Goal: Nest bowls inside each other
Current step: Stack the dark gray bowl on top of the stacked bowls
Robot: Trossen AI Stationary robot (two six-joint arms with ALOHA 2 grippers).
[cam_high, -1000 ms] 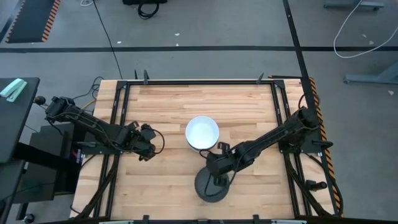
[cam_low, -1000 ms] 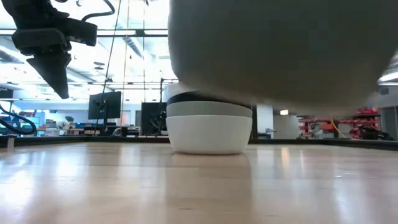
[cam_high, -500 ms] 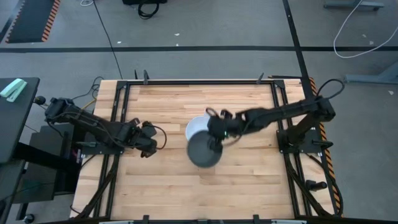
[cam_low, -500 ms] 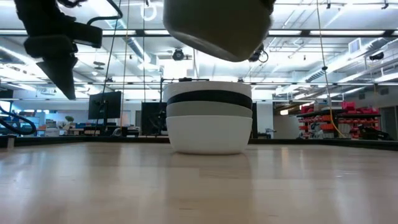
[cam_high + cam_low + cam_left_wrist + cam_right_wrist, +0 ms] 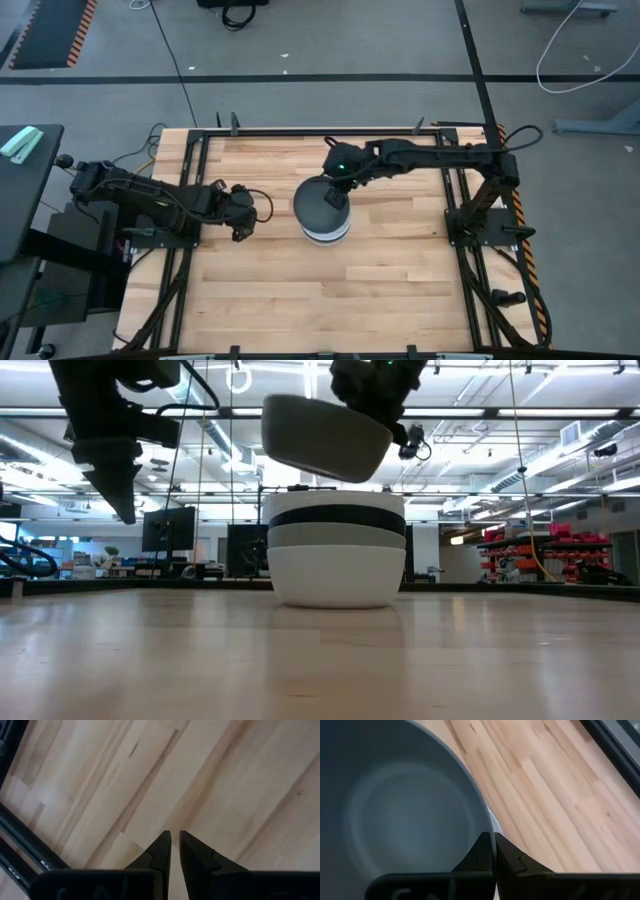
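low view, near to far: bare wooden table (image 5: pixel 320 660) in front, then a stack of bowls (image 5: pixel 337 558) sitting on it near the middle. visible layers bottom to top: white bowl, a paler grey-white one, a black band, a white rim on top. exact count of nested bowls can't be told, inner ones hidden by outer walls.

grey bowl (image 5: pixel 325 436) hangs in the air above the stack, tilted, not touching it. right gripper (image 5: pixel 372 385) pinches its rim from above; fingers clamped on the bowl wall, one inside, one outside, per right wrist view (image 5: pixel 492 851). nothing inside the grey bowl (image 5: pixel 395 815), its interior is bare. a sliver of white rim shows just under its edge in that view.

high view: grey bowl (image 5: pixel 322 203) covers most of the stack, only a white crescent (image 5: pixel 328 237) shows at the lower edge, so stack contents are hidden from above. right gripper (image 5: pixel 338 190) sits at the bowl's far-right rim, arm reaching in from the right side of the table (image 5: pixel 400 290).

left gripper (image 5: pixel 238 207) is well left of the stack, above bare table, holding nothing. left wrist view shows its fingers (image 5: pixel 161 850) nearly together, narrow gap, only wood beyond. in low view it hangs as a dark shape (image 5: pixel 112 450) at upper left, top cut off by the frame.

room behind: monitors, shelving, ceiling lights, too far for detail.
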